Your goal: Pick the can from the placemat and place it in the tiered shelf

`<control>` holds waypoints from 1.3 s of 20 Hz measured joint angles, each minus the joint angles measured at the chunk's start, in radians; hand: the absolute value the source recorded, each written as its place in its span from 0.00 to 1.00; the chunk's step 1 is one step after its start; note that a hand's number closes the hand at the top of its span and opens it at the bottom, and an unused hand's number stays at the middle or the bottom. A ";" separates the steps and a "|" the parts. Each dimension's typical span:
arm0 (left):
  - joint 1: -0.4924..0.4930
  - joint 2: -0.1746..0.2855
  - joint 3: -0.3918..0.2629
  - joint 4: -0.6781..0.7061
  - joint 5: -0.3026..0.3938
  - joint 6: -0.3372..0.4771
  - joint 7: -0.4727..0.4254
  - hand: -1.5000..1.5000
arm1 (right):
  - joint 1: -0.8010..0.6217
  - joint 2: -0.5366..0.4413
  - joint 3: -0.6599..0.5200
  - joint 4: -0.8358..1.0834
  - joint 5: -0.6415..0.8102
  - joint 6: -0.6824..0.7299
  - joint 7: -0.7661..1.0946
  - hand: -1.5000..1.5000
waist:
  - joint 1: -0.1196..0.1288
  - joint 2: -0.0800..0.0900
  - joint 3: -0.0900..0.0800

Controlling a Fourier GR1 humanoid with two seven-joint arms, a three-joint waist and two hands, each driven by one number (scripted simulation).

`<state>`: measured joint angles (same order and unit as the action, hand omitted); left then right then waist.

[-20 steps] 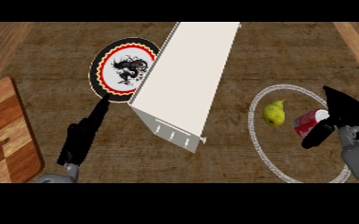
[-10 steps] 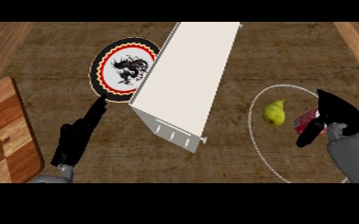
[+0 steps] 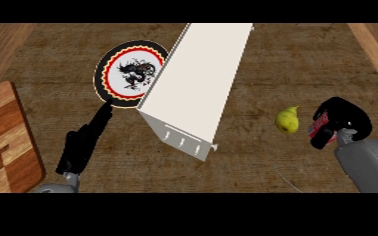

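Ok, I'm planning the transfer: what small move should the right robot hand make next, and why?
Probably lift a little, then head left: the right robot hand is curled round the red can, and the yellow pear-shaped fruit lies between it and the white tiered shelf.

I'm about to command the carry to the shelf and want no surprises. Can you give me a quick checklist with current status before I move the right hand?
1. Can held: ok. The right hand is curled round the red can.
2. Can lifted off the counter: cannot tell from this steep view.
3. Path to the tiered shelf: not ok. The yellow fruit lies between the hand and the shelf.
4. Left hand out of the way: ok. It is open at the lower left, below the plate.
5. Shelf tier free: cannot tell. Only its white top panel and lower edge show.
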<state>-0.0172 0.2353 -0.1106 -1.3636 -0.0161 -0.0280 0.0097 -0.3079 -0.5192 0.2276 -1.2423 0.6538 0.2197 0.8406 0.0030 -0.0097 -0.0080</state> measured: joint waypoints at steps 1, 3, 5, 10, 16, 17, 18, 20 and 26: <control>-0.003 -0.003 0.000 0.000 -0.004 -0.002 0.006 0.50 | -0.002 0.007 -0.004 0.011 0.018 -0.012 -0.011 1.00 | 0.000 -0.001 -0.001; -0.005 0.001 0.014 -0.001 -0.002 -0.014 0.012 0.50 | 0.014 0.008 -0.014 0.000 0.046 -0.029 -0.029 1.00 | 0.000 0.000 0.000; 0.006 -0.007 0.010 -0.013 -0.013 -0.013 0.013 0.50 | 0.016 0.016 -0.020 -0.028 0.076 -0.028 -0.003 1.00 | -0.001 0.003 0.003; 0.021 -0.018 0.011 -0.042 -0.020 -0.017 0.035 0.50 | -0.015 -0.008 -0.023 -0.082 0.100 0.006 -0.073 1.00 | 0.004 0.008 0.008; 0.001 -0.024 -0.003 -0.035 -0.023 -0.028 0.035 0.50 | -0.090 -0.074 0.119 -0.206 0.027 0.104 -0.534 1.00 | 0.045 0.014 0.010; -0.001 -0.026 -0.004 -0.034 -0.026 -0.025 0.036 0.50 | -0.103 -0.091 0.126 -0.224 0.007 0.115 -0.616 1.00 | 0.043 0.015 0.011; -0.002 -0.025 -0.001 -0.031 -0.023 -0.027 0.036 0.50 | -0.113 -0.111 0.127 -0.238 -0.012 0.121 -0.698 1.00 | 0.039 0.015 0.011; 0.003 -0.025 0.002 -0.031 -0.024 -0.023 0.033 0.50 | -0.136 -0.167 0.100 -0.247 -0.057 0.129 -0.860 1.00 | 0.031 0.015 0.012; 0.013 -0.025 0.007 -0.032 -0.029 -0.020 0.017 0.50 | -0.227 -0.287 -0.086 -0.168 -0.230 0.160 -1.218 1.00 | 0.016 0.013 0.012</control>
<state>-0.0043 0.2102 -0.1034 -1.3957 -0.0451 -0.0477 0.0269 -0.5346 -0.8065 0.1420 -1.4101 0.4243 0.3797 -0.3769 0.0190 0.0035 0.0035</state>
